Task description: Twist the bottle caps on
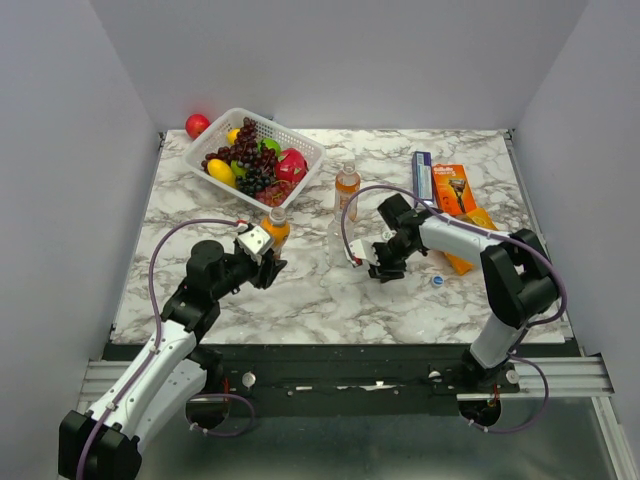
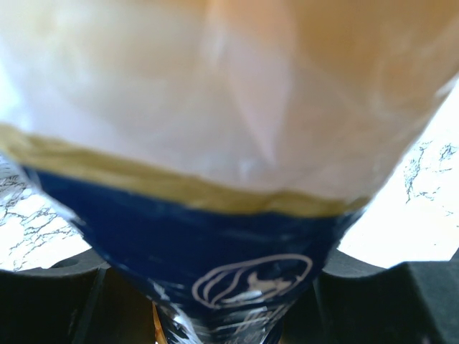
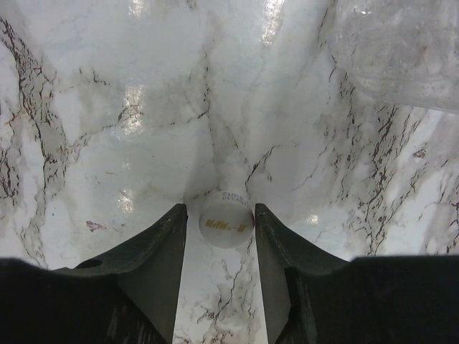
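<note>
My left gripper (image 1: 272, 252) is shut on an orange-drink bottle (image 1: 277, 228) held up left of centre; its blue and orange label (image 2: 237, 244) fills the left wrist view, with the black jaws on both sides. A second orange bottle (image 1: 347, 185) stands farther back. The clear bottle (image 1: 340, 245) stands at centre and shows at the upper right of the right wrist view (image 3: 401, 50). My right gripper (image 1: 365, 258) is open, low over the table, with a white cap (image 3: 226, 223) lying between its fingertips. A blue cap (image 1: 437, 281) lies to the right. The third cap lies just behind my right gripper.
A white basket (image 1: 300, 145) of fruit stands at the back left, with a red fruit (image 1: 197, 124) beside it. A blue box (image 1: 422, 175) and orange packets (image 1: 455, 190) lie at the back right. Walls close in the table on three sides.
</note>
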You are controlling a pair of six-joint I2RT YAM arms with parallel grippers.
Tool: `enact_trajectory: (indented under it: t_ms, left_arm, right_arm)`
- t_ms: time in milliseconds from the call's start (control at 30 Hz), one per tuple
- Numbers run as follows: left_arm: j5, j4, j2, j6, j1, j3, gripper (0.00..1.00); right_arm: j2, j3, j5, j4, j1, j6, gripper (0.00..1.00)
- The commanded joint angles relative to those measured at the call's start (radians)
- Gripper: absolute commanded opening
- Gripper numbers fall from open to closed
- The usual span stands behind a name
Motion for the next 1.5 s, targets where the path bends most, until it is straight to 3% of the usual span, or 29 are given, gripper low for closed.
enact_trajectory:
  t_ms: [0, 400, 733, 933, 1167, 1367, 1467]
  left_arm:
    - [-0.015, 0.006, -0.001, 0.005, -0.008, 0.004, 0.00]
    - [-0.008, 0.030, 0.005, 0.000, -0.009, -0.006, 0.00]
    - [0.022, 0.051, 0.015, -0.004, -0.011, -0.019, 0.00]
    - [0.181, 0.134, 0.044, 0.008, -0.064, -0.050, 0.00]
    - [0.301, 0.344, 0.169, 0.069, -0.182, -0.099, 0.00]
    - [0.300, 0.625, 0.344, 0.022, -0.300, -0.170, 0.00]
    - [0.289, 0.670, 0.439, 0.022, -0.342, -0.138, 0.00]
  right_arm:
    - [0.018, 0.003, 0.016, 0.025, 0.008, 0.010, 0.50]
    - [0.004, -0.031, 0.047, 0.037, 0.008, 0.003, 0.49]
    - [-0.031, -0.037, 0.024, 0.032, 0.008, 0.035, 0.37]
    - [-0.250, -0.039, -0.016, -0.096, 0.008, 0.081, 0.31]
    - [-0.482, 0.177, -0.148, -0.376, 0.008, 0.222, 0.30]
    - [-0.490, 0.444, -0.197, -0.575, 0.043, 0.264, 0.30]
    - [-0.453, 0.596, -0.206, -0.658, 0.098, 0.265, 0.30]
